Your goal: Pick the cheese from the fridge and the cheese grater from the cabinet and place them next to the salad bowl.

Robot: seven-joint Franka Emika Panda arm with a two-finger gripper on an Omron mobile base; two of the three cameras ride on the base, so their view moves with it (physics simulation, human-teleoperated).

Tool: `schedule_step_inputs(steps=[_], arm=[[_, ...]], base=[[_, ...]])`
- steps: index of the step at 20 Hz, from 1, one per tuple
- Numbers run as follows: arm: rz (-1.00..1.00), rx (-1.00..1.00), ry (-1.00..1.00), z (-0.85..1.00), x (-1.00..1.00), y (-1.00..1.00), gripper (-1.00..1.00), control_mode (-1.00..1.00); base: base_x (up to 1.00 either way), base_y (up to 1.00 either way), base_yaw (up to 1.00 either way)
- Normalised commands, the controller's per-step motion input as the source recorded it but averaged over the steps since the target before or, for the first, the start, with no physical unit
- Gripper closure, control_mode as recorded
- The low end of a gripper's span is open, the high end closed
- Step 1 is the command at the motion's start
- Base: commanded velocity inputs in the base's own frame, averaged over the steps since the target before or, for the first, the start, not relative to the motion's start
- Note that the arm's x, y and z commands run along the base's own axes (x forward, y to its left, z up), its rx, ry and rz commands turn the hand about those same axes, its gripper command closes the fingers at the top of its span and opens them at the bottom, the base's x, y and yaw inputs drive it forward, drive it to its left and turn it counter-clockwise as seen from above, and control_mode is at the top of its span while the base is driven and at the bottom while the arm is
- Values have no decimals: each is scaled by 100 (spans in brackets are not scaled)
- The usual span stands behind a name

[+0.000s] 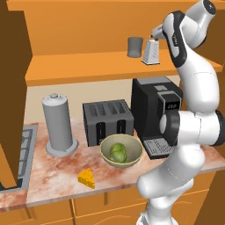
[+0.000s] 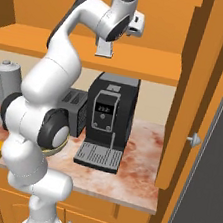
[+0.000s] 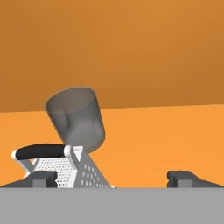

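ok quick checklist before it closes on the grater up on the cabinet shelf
1. Gripper open: ok, the two fingertips stand wide apart in the hand view.
2. Cheese grater upright on the cabinet shelf: ok.
3. Grater centred between the fingertips: not ok, in the hand view it sits by one fingertip, far from the other.
4. Grey cup clear of the grasp: cannot tell, it stands close beside the grater.
5. Cheese already by the salad bowl: ok, it lies on the counter just in front of it.
6. Free counter beside the bowl for the grater: ok.
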Motion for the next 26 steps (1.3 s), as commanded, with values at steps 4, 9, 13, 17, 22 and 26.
schedule_step_inputs(steps=[4, 9, 13, 17, 22, 26], arm=[[0, 0, -2, 0, 9, -4, -100, -100], [0, 0, -2, 0, 15, 0, -100, -100], [0, 0, 0, -4, 15, 0, -100, -100], [0, 0, 0, -2, 3, 0, -100, -100], [0, 0, 0, -1, 0, 0, -100, -100], [0, 0, 0, 0, 0, 0, -100, -100]], base=[[0, 0, 0], [0, 0, 0], [0, 0, 0], [0, 0, 0], [0, 0, 0], [0, 0, 0]])
